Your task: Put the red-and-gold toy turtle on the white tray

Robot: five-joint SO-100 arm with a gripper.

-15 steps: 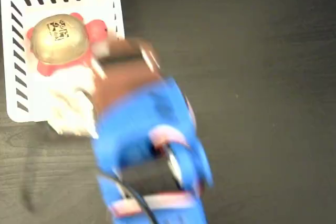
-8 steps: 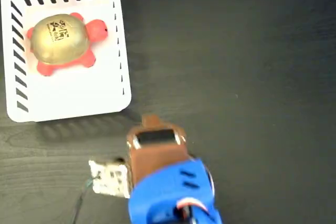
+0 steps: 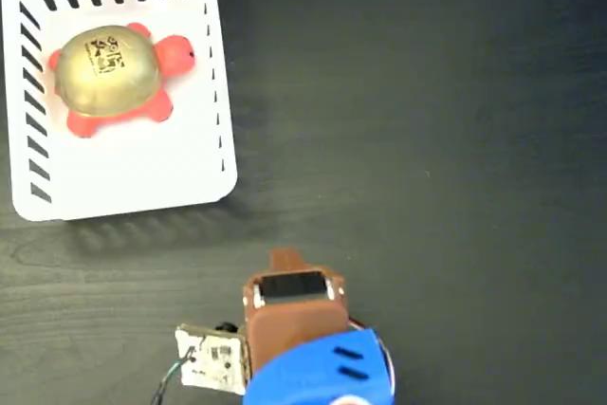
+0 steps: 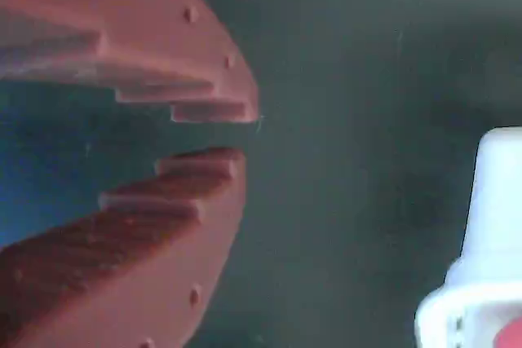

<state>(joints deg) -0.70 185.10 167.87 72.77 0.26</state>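
While my arm sits low at the table's near edge in the fixed view, the one red-and-gold toy turtle rests on the one white tray at the far left corner, well apart from me. From the wrist view, my tool is empty, its fingers a narrow gap apart. I judge the task done; a careless swing leftward could clip the tray and slide it.

- Toy turtle sits on the tray, at upper left of the fixed view
- Gripper is at bottom centre, apart from the tray
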